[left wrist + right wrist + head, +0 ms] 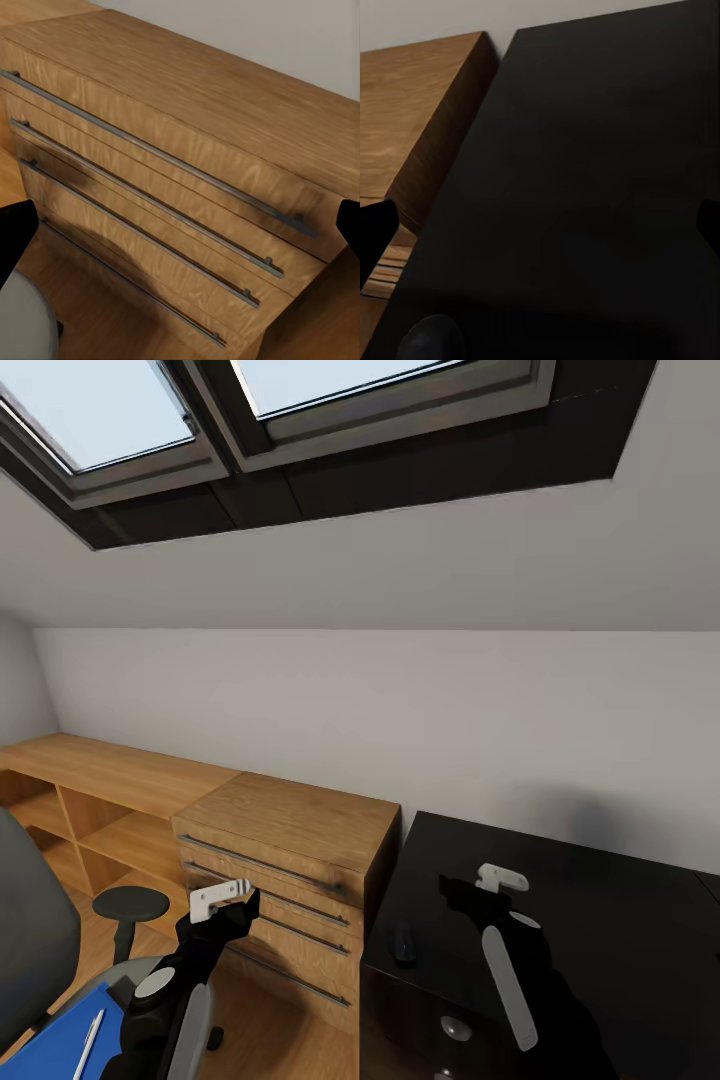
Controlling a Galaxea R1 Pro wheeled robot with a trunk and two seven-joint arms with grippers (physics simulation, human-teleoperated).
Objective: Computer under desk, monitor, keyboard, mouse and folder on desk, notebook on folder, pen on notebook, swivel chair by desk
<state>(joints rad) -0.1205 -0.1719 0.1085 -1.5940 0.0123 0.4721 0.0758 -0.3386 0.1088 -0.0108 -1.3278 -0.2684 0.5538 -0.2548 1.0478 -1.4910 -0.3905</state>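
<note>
Far left of the head view: one swivel chair, grey back and a round black armrest pad, standing just beside the light-wood shelves. On its seat lies one blue folder, flat, with one pale pen resting on top of it; no notebook made out on the seat from here. The folder looks thin and light, likely to flex and slide on the upholstery, so a pinch along a free long edge seems the safest hold; the pen is slim and liable to roll off, better lifted first at mid-length. Left gripper hangs in front of the drawer chest, well above the seat; in the left wrist view its dark fingertips sit at opposite margins, so the claw is spread wide and carries nothing. The chest shows four long bar handles. Right of the chest, a narrow gap away, the black desk, with two round silver knobs visible on its drawer unit. One small black mouse sits near the desk's left edge; smooth, rounded, light, likely slippery, best taken across its flanks. Right gripper hovers over bare desktop near the mouse, claw likewise spread, empty.
</note>
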